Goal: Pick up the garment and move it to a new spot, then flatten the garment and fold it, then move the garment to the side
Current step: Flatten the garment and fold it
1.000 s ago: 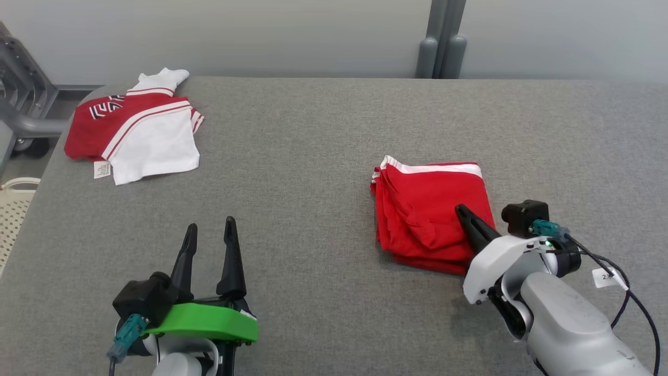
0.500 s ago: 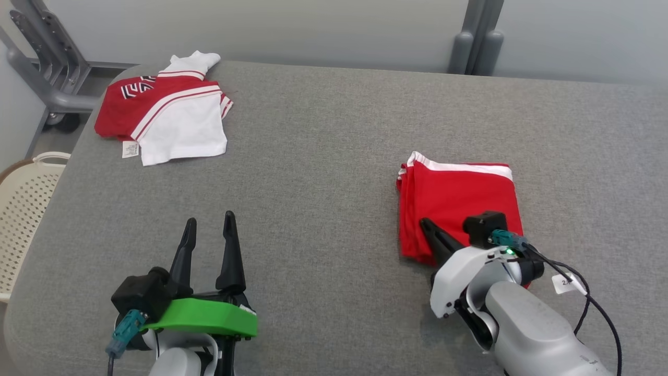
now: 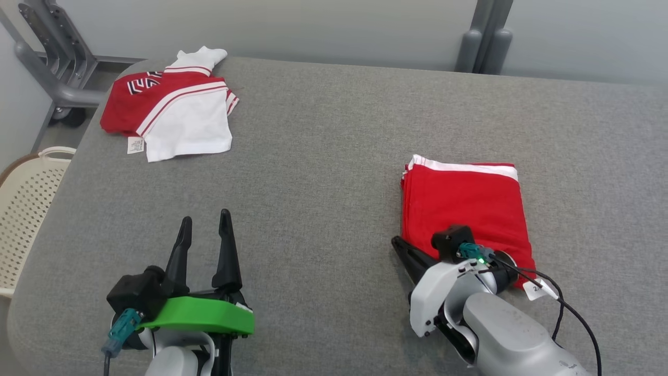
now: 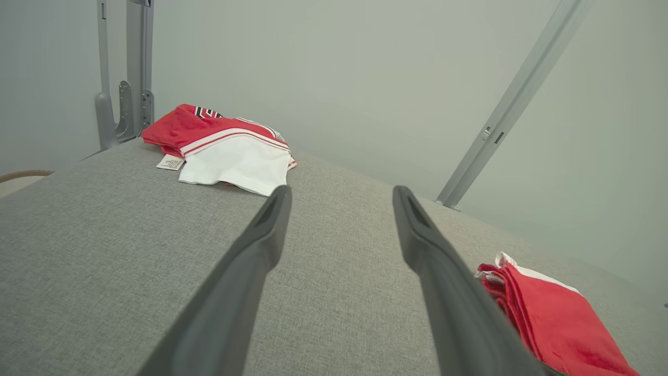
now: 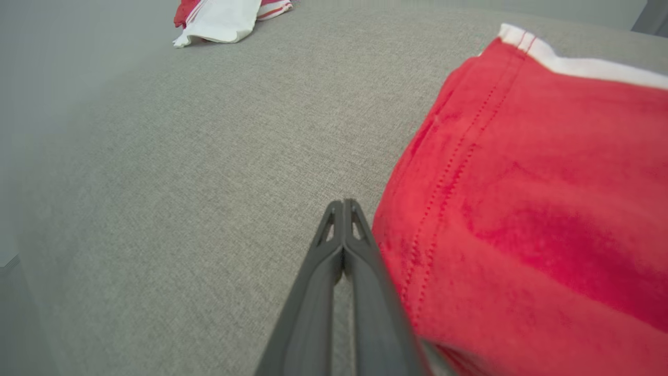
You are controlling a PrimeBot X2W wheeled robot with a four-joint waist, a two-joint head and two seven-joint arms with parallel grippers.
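Now right fingers (image 3: 409, 254) off the red garment (image 3: 464, 203), beside its near-left corner

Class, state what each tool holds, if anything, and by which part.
Nothing is held. The left tool is open and empty over the table; the right tool is shut on nothing, its tips beside the red garment's edge.

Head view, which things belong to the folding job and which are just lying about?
Job: folded red garment; right pincer, shut beside it; left pincer, open; grey table.
Lying about: red-and-white garment; cream basket; metal frame.
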